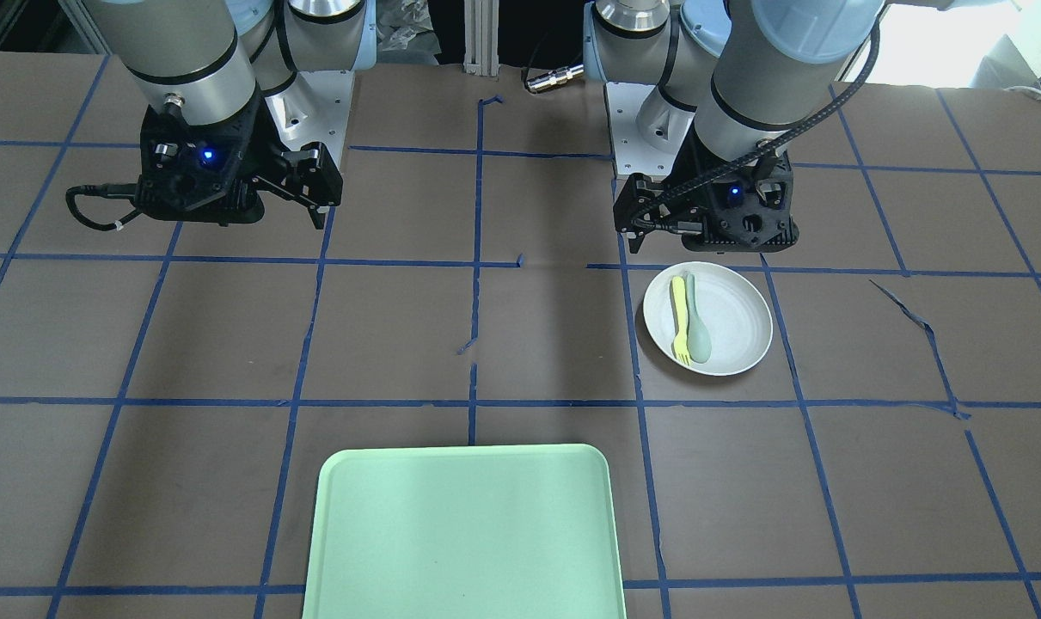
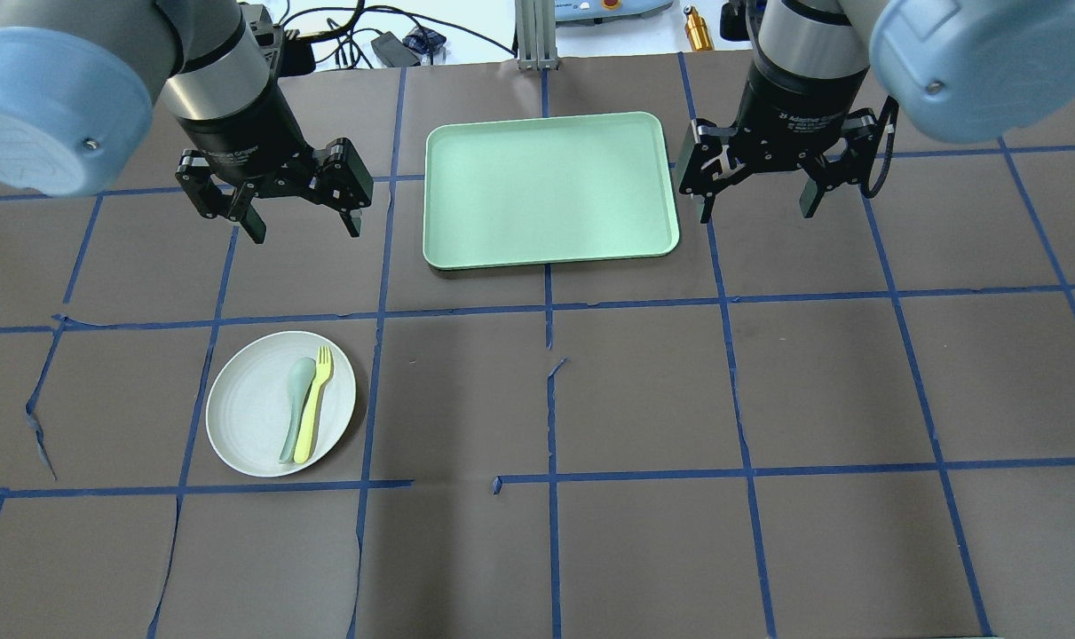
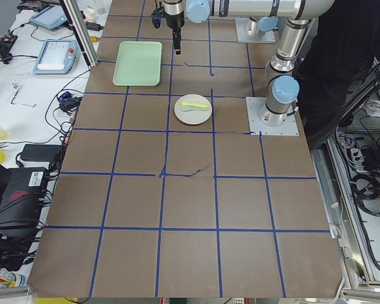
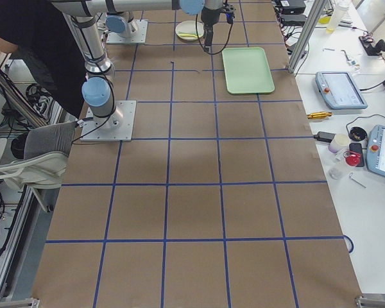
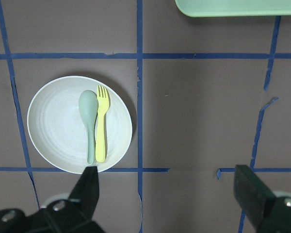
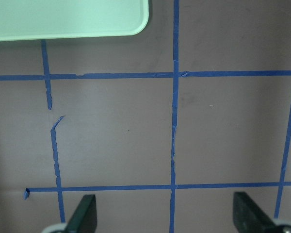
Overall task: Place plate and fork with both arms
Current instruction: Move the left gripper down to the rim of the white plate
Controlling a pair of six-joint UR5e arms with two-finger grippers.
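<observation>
The off-white plate [image 2: 244,417] lies on the table's left half, also seen in the front view [image 1: 739,322] and the left wrist view [image 5: 56,128]. The yellow-green fork [image 2: 311,408] lies on it beside a grey-green spoon [image 2: 295,399]; the fork also shows in the left wrist view [image 5: 101,126]. My left gripper [image 2: 304,229] is open and empty, hovering above the table beyond the plate. My right gripper [image 2: 755,209] is open and empty, hovering to the right of the mint-green tray [image 2: 550,191]. Both grippers' fingers show wide apart in the wrist views.
The tray lies at the table's far middle between the two grippers, with nothing on it. Brown paper with a blue tape grid [image 2: 550,399] covers the table. Cables and devices [image 2: 386,40] lie beyond the far edge.
</observation>
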